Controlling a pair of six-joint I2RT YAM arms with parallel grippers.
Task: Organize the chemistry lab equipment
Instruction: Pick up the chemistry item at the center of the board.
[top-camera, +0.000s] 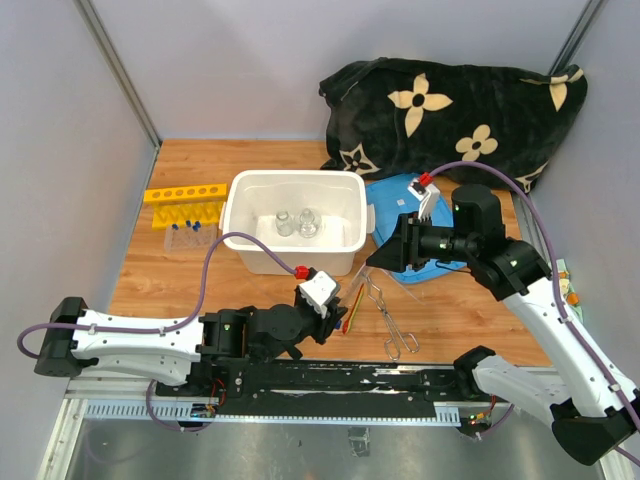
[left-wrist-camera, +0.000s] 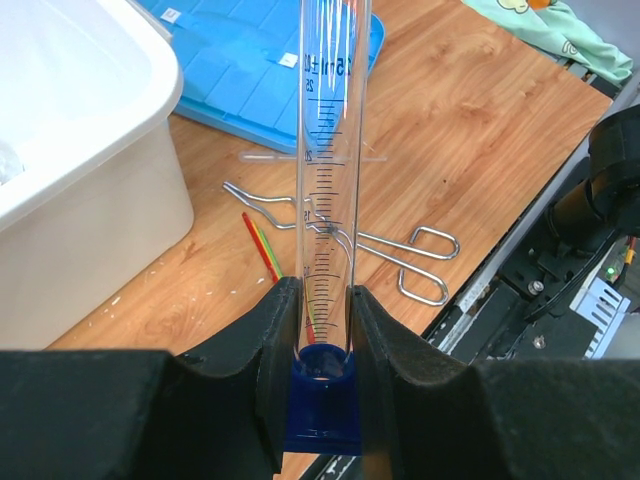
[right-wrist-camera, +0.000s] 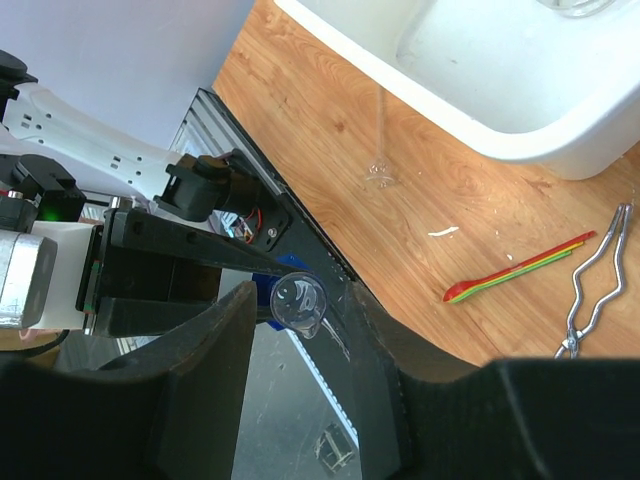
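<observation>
A: Left of the white tub (top-camera: 296, 177)?
B: Yellow rack (top-camera: 185, 193) lying right up against that side, blue-capped test tubes (top-camera: 190, 230) on the wood just in front of it.
A: Inside the tub?
B: Two small clear flasks (top-camera: 285, 223), side by side near the middle of its floor.
A: In front of the tub?
B: Left gripper (left-wrist-camera: 325, 310), clamped on a graduated cylinder (left-wrist-camera: 328, 200) right above its blue foot, both pads (left-wrist-camera: 275, 330) tight against the glass. Held in the air, slanting toward the tub's front right corner.
A: On the wood below?
B: Red-handled spatula (right-wrist-camera: 515, 273) flat before the tub's front right corner; metal tongs (top-camera: 390, 322) just beside it, farther right, also flat.
A: Right gripper (right-wrist-camera: 300, 305)?
B: Off that same corner of the tub, jaws apart, straddling the cylinder's open mouth with a sliver of gap on either side. Not yet gripping.
A: Beyond the tub's right wall?
B: Blue lid (top-camera: 385, 215) flat beside that wall, partly hidden under the right arm. Black cloth (top-camera: 450, 110) with cream flowers bunched behind the tub's far right corner.
</observation>
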